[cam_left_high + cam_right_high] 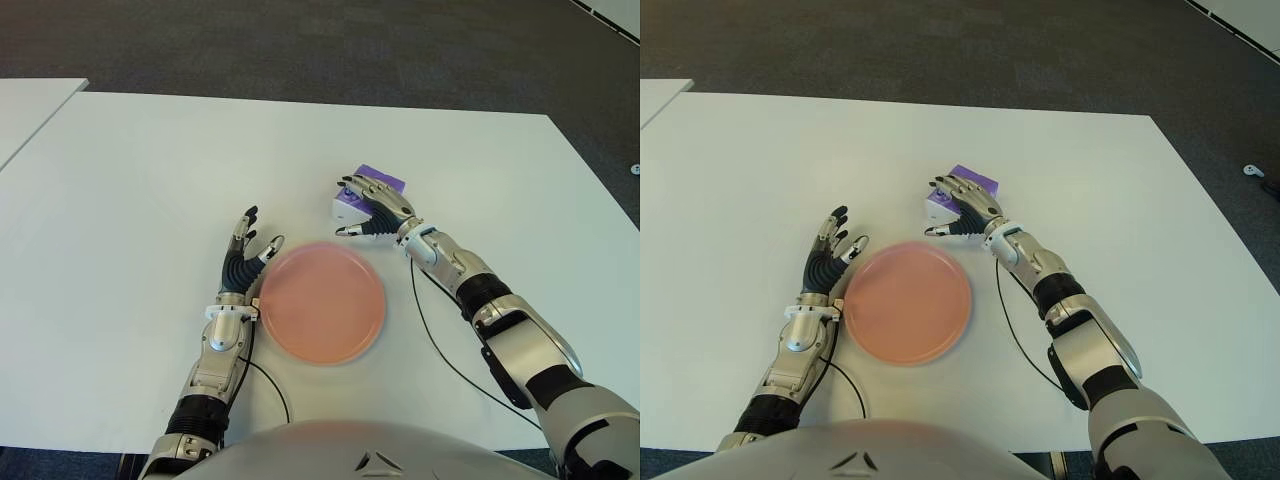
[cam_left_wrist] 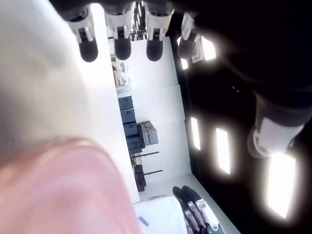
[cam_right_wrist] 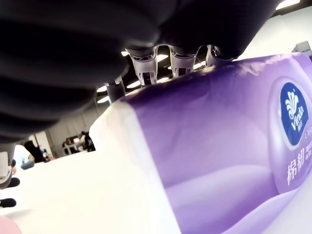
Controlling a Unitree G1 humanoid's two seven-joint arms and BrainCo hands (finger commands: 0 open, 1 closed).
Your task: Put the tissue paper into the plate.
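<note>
White worktop [image 1: 150,160], dark carpet beyond. Right hand [image 1: 375,208] draped over the purple tissue pack [image 1: 350,200], fingers arched on top but not clamped yet, pack on the worktop, just beyond the pink plate [image 1: 320,300]; prob. setting up the grasp. Left hand [image 1: 245,255] relaxed, empty, just left of plate.

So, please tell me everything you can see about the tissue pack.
The tissue pack is a small soft block in glossy purple and white plastic wrap, with a round blue logo and printed characters. It lies flat on the white table, beyond the pink plate and apart from it. The right hand arches over it, fingers curled over its top edge; a firm grip cannot be confirmed.
</note>
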